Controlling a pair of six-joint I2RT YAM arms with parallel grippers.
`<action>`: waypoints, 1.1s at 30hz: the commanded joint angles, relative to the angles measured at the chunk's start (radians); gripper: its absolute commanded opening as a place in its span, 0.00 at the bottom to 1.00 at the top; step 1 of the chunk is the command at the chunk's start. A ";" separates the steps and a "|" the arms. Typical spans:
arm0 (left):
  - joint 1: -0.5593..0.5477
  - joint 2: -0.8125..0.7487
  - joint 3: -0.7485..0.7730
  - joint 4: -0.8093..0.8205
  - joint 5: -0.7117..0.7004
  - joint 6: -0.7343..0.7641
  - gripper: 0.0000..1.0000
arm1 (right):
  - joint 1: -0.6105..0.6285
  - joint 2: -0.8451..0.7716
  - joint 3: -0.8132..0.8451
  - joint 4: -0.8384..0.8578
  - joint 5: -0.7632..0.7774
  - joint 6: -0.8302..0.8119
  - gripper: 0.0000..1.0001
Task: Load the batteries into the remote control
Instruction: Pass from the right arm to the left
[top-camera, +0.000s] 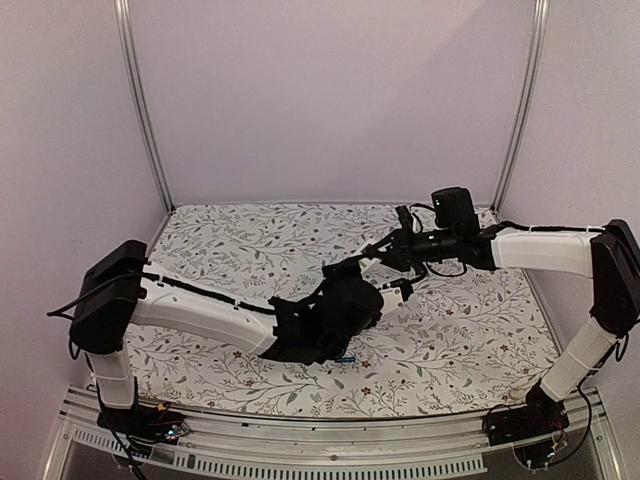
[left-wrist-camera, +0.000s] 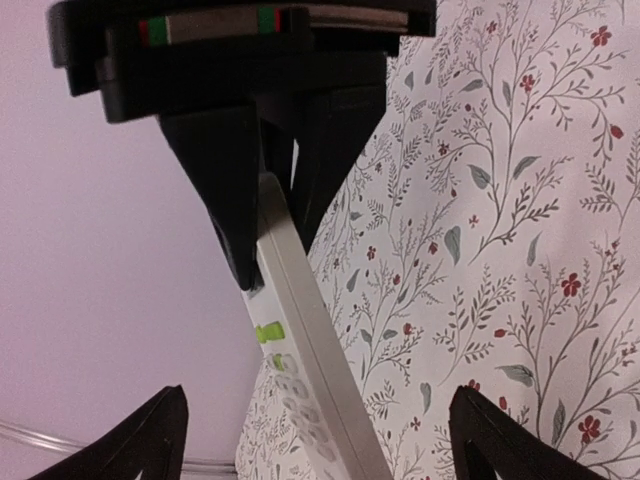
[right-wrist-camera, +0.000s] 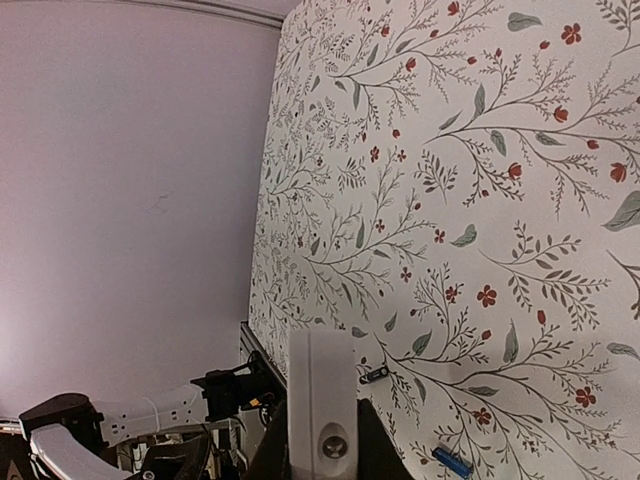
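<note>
The left arm (top-camera: 200, 315) lay stretched low from its base toward the table's middle. The right arm (top-camera: 540, 250) was bent at the elbow, with its forearm level and pointing left toward it. The right gripper (right-wrist-camera: 322, 425) pinched one end of the remote (left-wrist-camera: 305, 340), its black fingers pressed against it from both sides. The left gripper (left-wrist-camera: 318, 395) was spread wide, and the remote's free end lay between its fingers, well apart from both. The remote was a slim white plastic slab, seen nearly edge-on from the left wrist, with a green button and rows of pale rounded ones on its face. Two small smooth cylinders lay on the floral cloth (right-wrist-camera: 480, 200) below the grippers, near each other but apart: a black battery (right-wrist-camera: 374, 376) and a blue battery (right-wrist-camera: 452, 462).
</note>
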 joint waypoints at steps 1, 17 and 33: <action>-0.013 0.054 0.028 0.103 -0.129 0.169 0.91 | 0.003 -0.080 -0.037 0.008 -0.009 0.063 0.00; -0.014 0.148 0.038 0.446 -0.247 0.494 0.41 | 0.003 -0.155 -0.116 0.046 -0.042 0.144 0.06; -0.026 0.107 -0.026 0.644 -0.218 0.593 0.00 | -0.041 -0.197 -0.094 0.055 -0.051 0.109 0.78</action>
